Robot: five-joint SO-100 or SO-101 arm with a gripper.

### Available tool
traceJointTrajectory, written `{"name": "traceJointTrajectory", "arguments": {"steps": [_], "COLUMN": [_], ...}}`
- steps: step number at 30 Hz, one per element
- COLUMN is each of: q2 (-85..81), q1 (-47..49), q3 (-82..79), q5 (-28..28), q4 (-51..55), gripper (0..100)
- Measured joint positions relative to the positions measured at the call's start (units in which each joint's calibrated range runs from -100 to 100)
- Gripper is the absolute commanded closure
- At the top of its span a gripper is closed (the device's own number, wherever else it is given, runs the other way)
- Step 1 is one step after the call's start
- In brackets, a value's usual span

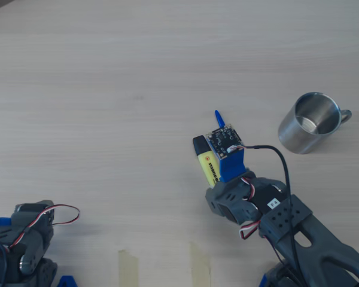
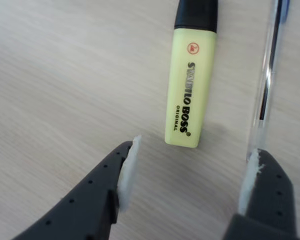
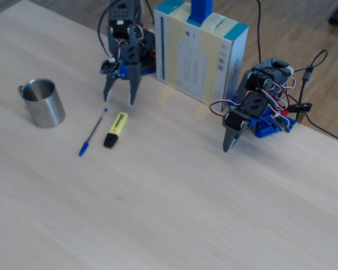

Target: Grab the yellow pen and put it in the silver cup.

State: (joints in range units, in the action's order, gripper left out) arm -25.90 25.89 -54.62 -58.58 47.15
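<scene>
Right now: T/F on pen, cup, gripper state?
1. The yellow pen lies flat on the table. True.
2. The gripper is shut on the pen. False: its jaws are open and hold nothing, with the pen's end just ahead of them.
3. The silver cup stands upright and apart from the pens. True.
4. The blue ballpoint pen is inside the cup. False: it lies on the table beside the yellow pen.

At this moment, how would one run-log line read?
phase: approach | tool: open, above table, empty | flat yellow highlighter pen: lying on table, ungrasped, beside thin clear blue-capped ballpoint | shiny steel cup: upright, apart
</scene>
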Motion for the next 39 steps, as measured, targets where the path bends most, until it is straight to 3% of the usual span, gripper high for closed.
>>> {"name": "traceJointTrajectory", "arguments": {"steps": [8,39], "q2": [10.31,31.27], "q1": [0.08,-6.15], "q3": [5.41,15.34], "q5": [4.63,4.94], "q4": [-5.11,-14.66], "gripper": [67,67]}}
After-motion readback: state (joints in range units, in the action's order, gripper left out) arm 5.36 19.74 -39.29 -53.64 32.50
